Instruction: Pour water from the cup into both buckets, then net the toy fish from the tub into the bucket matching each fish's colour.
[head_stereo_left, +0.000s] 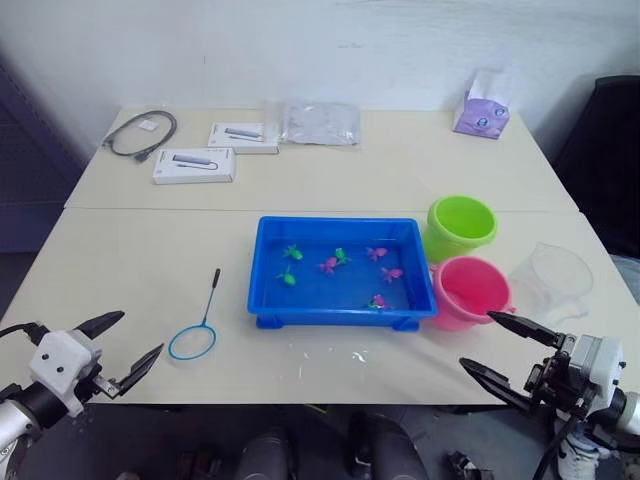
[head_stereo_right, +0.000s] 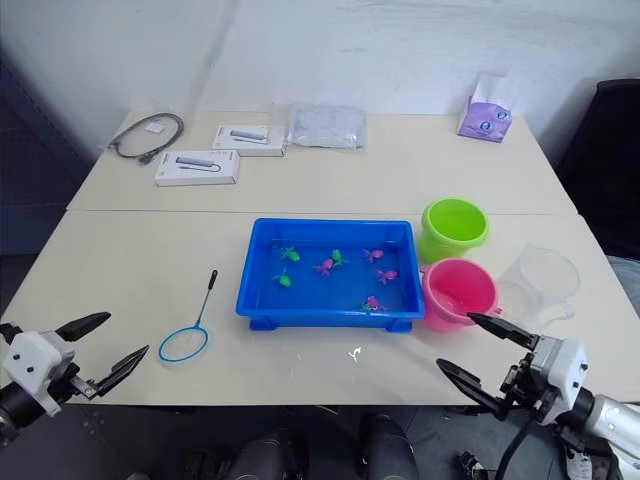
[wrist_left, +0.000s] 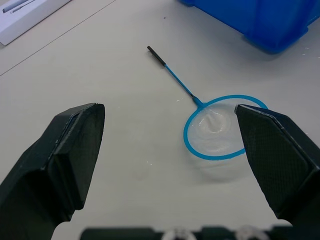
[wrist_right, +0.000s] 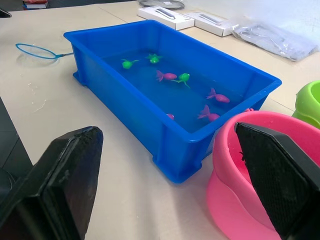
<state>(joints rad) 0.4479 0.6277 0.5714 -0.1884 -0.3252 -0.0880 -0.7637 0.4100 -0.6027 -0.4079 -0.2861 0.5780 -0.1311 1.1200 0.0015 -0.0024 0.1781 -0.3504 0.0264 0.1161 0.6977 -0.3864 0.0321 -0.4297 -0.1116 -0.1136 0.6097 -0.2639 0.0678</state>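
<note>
The blue tub (head_stereo_left: 270, 285) stands mid-table with water and several toy fish, green (head_stereo_left: 292, 252) and pink (head_stereo_left: 328, 265). To its right stand the lime green bucket (head_stereo_left: 461, 226) and the pink bucket (head_stereo_left: 470, 291). The clear cup (head_stereo_left: 552, 283) sits right of the pink bucket. Left of the tub the net (head_stereo_left: 193, 341) lies flat, its black handle pointing away from me. My left gripper (head_stereo_left: 113, 347) hovers open near the front edge, left of the net. My right gripper (head_stereo_left: 508, 350) is open, low in front of the pink bucket.
At the back of the table lie two white boxes (head_stereo_left: 194, 165), a grey cable (head_stereo_left: 140, 133), a clear plastic bag (head_stereo_left: 320, 122) and a purple tissue pack (head_stereo_left: 481, 113). A black chair (head_stereo_left: 610, 140) stands at the right. Small water drops (head_stereo_left: 356, 355) mark the table before the tub.
</note>
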